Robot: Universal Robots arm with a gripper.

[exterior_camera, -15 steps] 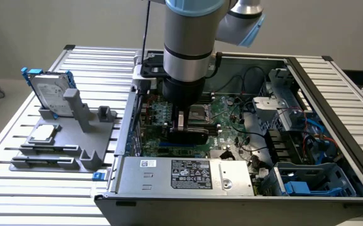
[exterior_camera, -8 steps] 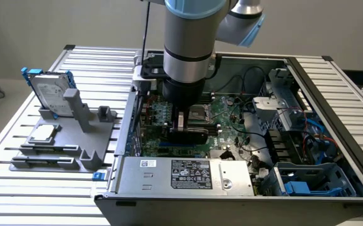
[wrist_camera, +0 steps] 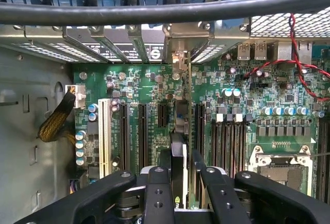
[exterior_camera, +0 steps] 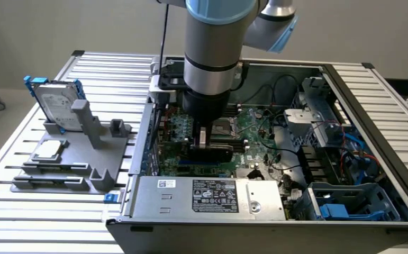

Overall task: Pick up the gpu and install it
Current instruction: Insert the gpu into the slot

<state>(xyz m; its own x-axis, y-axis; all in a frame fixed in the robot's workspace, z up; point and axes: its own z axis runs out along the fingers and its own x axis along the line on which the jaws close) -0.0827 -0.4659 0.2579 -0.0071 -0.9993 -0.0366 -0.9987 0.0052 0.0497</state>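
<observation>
**Exterior view.** The arm [exterior_camera: 214, 53] is lowered into the open computer case [exterior_camera: 348, 87]. The gripper [exterior_camera: 204, 138] is opening around the gpu [exterior_camera: 209, 154], which stands on edge over the motherboard [exterior_camera: 256, 124], near the case's wall on the exterior view's left. The power supply [exterior_camera: 211, 196] lies just beside the card, on the near side. A bundle of black cables [exterior_camera: 281, 159] and a blue drive cage [exterior_camera: 352, 206] are located toward the exterior view's right, well apart from the card. Outside the case, on the slatted table [exterior_camera: 20, 222], a grey fixture [exterior_camera: 87, 153] is placed, with a hard drive [exterior_camera: 54, 103] standing upright in it.

**Wrist view.** The gpu [wrist_camera: 178, 131] is seen edge-on between the two black fingers [wrist_camera: 157, 198], which are opening away from its sides. Its metal end bracket [wrist_camera: 179, 54] reaches the row of rear slot covers [wrist_camera: 103, 46]. Black expansion slots [wrist_camera: 125, 136] and a white slot [wrist_camera: 104, 136] flank the card on one side; memory slots [wrist_camera: 227, 147] and the processor socket [wrist_camera: 281, 170] lie on the other. A thick black cable [wrist_camera: 165, 10] crosses in front of the camera, and red wires [wrist_camera: 304, 74] hang over the board. Whether the card's edge is seated in a slot cannot be told.
</observation>
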